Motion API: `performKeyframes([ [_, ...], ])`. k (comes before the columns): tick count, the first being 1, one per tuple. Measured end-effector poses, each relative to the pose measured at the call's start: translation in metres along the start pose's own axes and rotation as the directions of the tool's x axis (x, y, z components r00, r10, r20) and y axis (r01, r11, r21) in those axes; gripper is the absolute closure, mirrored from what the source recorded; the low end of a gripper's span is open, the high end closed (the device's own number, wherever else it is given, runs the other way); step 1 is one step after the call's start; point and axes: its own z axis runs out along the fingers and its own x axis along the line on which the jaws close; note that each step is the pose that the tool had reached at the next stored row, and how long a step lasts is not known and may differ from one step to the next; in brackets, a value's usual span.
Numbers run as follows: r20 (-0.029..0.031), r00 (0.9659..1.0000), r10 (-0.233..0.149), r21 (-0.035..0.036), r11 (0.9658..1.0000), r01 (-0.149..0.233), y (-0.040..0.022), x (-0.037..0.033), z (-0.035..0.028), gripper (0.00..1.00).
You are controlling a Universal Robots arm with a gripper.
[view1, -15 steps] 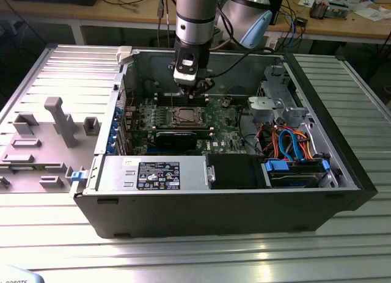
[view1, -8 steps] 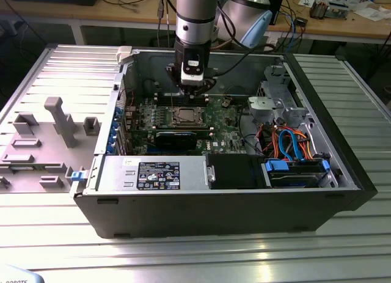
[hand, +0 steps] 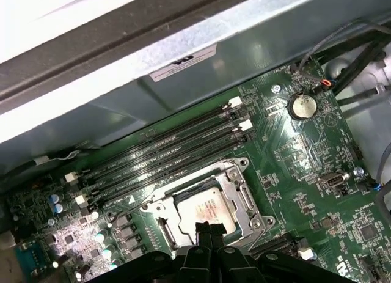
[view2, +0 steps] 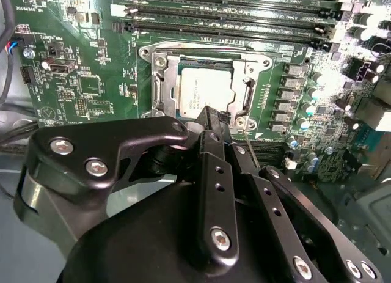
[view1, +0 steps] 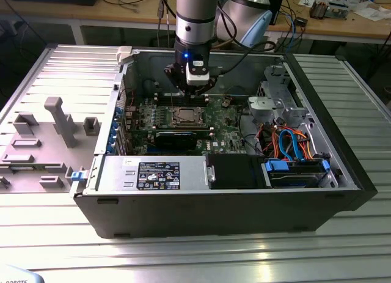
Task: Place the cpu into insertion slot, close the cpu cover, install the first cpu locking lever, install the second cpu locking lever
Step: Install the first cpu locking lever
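The cpu [view2: 201, 90] [hand: 204, 208] lies flat in the insertion slot [view1: 183, 117], silvery top up, on the green board inside the open computer case. The cpu cover [view2: 160, 87] [hand: 243, 198] lies down around it as a silvery frame, the chip showing through its window. My gripper [view1: 189, 90] [view2: 211, 115] [hand: 208, 227] hangs just above the socket's edge, its black fingers pressed together with nothing between them. A thin wire lever [view2: 247, 142] runs beside the socket by my fingertips; whether it is latched I cannot tell.
Long black memory slots [hand: 165, 154] run beside the socket. A black graphics card [view1: 176, 138] lies on the near side of the socket. A drive cage and orange and blue cables [view1: 287, 142] fill the case on the exterior view's right. The case walls [view1: 201, 203] stand all around.
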Motion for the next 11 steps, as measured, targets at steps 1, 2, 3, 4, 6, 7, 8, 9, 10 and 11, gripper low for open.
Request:
performKeyframes([
  [1, 0.0, 1.0, -0.004, 0.0001, 1.0, 0.004, 0.0, 0.0, 0.0, 0.89],
  [2, 0.0, 0.9999, -0.014, 0.0002, 0.9999, 0.014, 0.0, 0.0, 0.0, 0.89],
  [3, 0.0, 0.9996, -0.027, 0.0004, 0.9996, 0.027, 0.0, 0.0, 0.0, 0.89],
  [4, 0.0, 0.9989, -0.046, 0.0007, 0.9989, 0.046, 0.0, 0.0, 0.0, 0.89],
  [6, 0.0, 0.9951, -0.099, 0.0018, 0.9951, 0.099, 0.0, 0.0, 0.0, 0.89],
  [7, 0.0001, 0.9927, -0.12, 0.002, 0.9927, 0.12, 0.0, 0.0, 0.0001, 0.89],
  [8, 0.0, 0.9881, -0.154, 0.0027, 0.9881, 0.154, 0.0, 0.0, 0.0001, 0.89],
  [9, -0.0001, 0.9828, -0.185, 0.0034, 0.9828, 0.185, 0.0, 0.0, 0.0001, 0.89],
  [10, -0.0002, 0.9762, -0.217, 0.0039, 0.9762, 0.217, 0.0, 0.0, 0.0001, 0.89],
  [11, -0.0002, 0.9718, -0.236, 0.0043, 0.9718, 0.236, 0.0, 0.0001, 0.0001, 0.89],
])
